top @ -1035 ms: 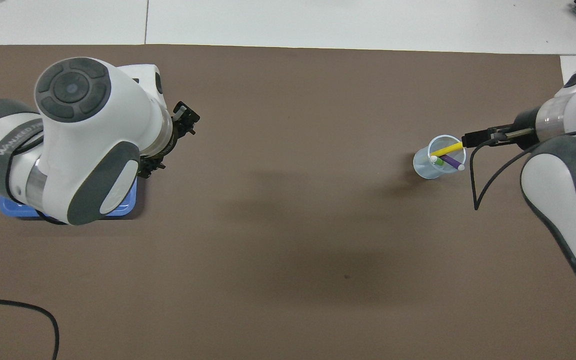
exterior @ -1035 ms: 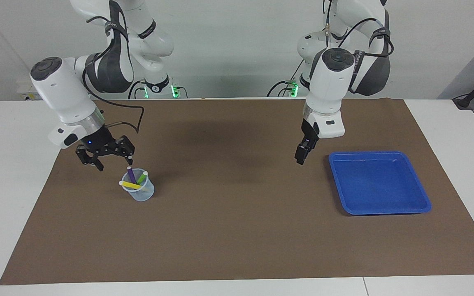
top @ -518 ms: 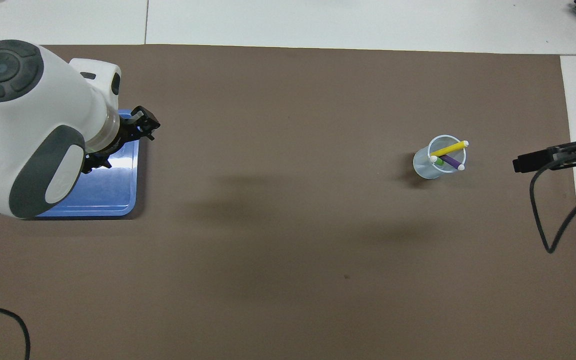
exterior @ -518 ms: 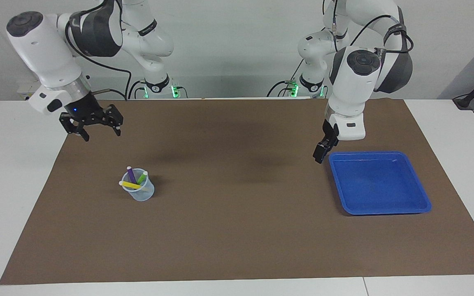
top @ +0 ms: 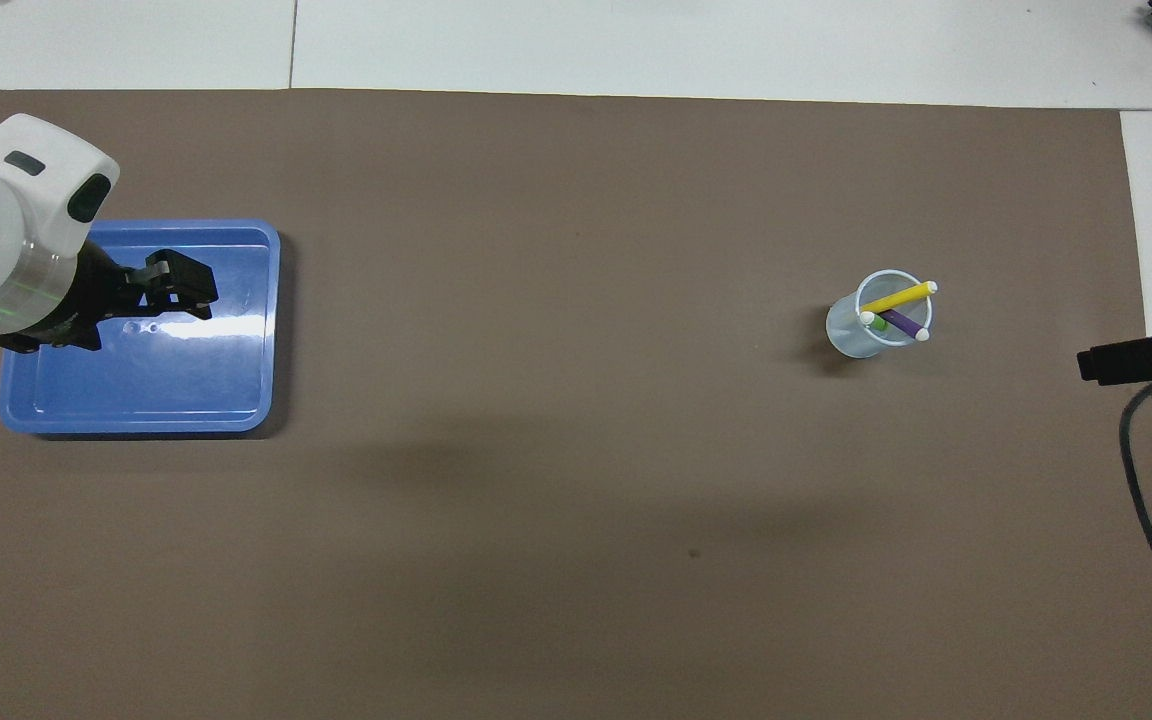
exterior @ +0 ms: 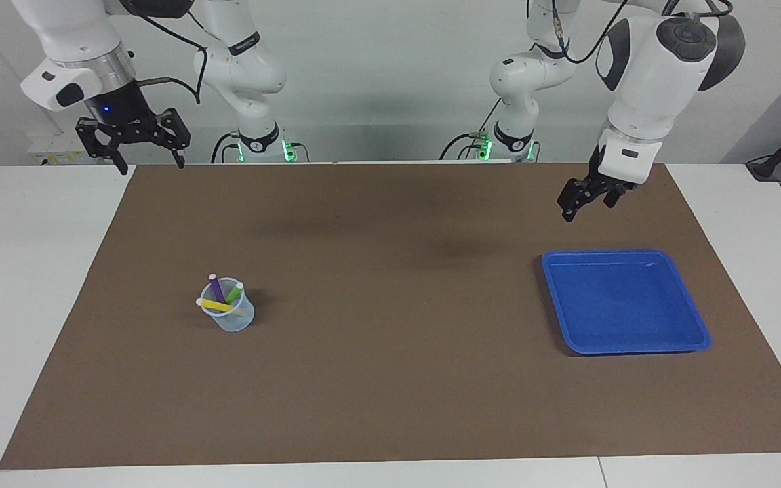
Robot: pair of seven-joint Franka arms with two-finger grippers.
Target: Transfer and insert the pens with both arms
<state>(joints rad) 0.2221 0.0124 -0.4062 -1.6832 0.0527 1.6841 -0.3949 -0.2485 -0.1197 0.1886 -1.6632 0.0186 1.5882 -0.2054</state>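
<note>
All three pens, yellow pen [exterior: 217, 305], purple pen [exterior: 216, 287] and green pen [exterior: 234, 293], stand in the clear cup [exterior: 234, 318] toward the right arm's end of the mat [exterior: 390, 379]; the blue tray [exterior: 695, 325] at the left arm's end holds nothing. Right gripper [exterior: 136, 146], fingers spread, hangs high near the middle of the mat's right edge. Left gripper [exterior: 587, 196], spread and holding nothing, hangs raised near the tray. The task looks finished; parking both arms well clear of the cup seems sound.
</note>
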